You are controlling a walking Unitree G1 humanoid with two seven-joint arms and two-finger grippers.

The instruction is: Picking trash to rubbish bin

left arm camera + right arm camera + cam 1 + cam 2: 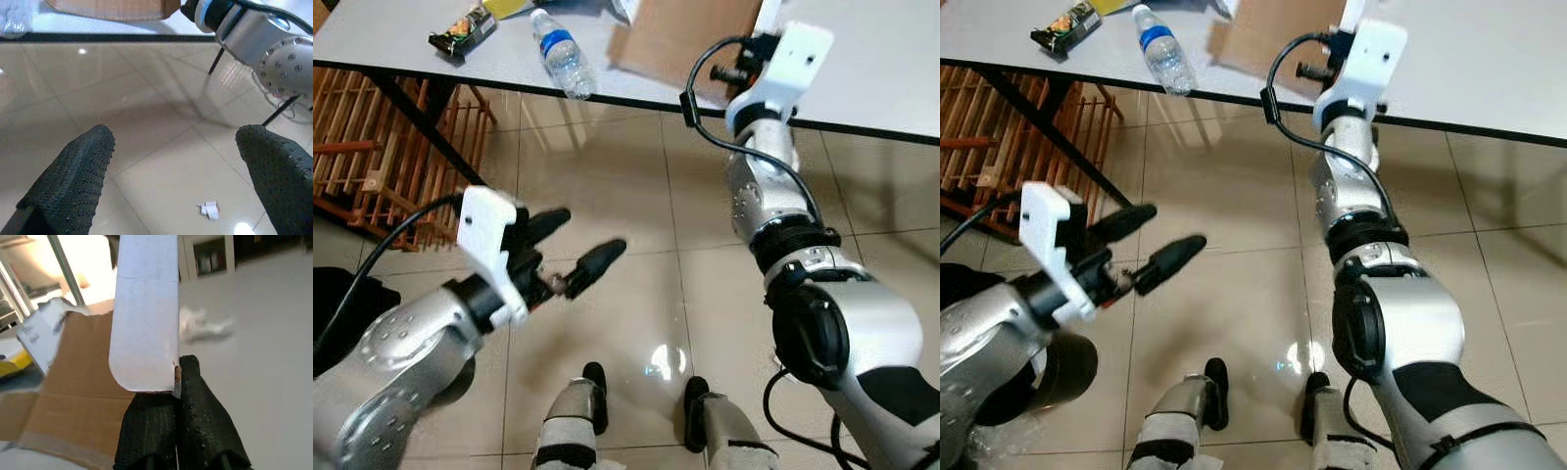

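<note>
Right wrist view: the right gripper has its fingers pinched tight on a white flap, flat and round-cornered, part of the brown cardboard on the grey table. In front of the table, the left gripper hangs spread wide, holding nothing.

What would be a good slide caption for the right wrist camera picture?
Right gripper shut on a white flap of the brown cardboard on a white table.

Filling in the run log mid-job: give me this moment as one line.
right hand: shut on white cardboard flap, over table | left hand: open, above floor | plastic bottle, snack wrapper: on table
</note>
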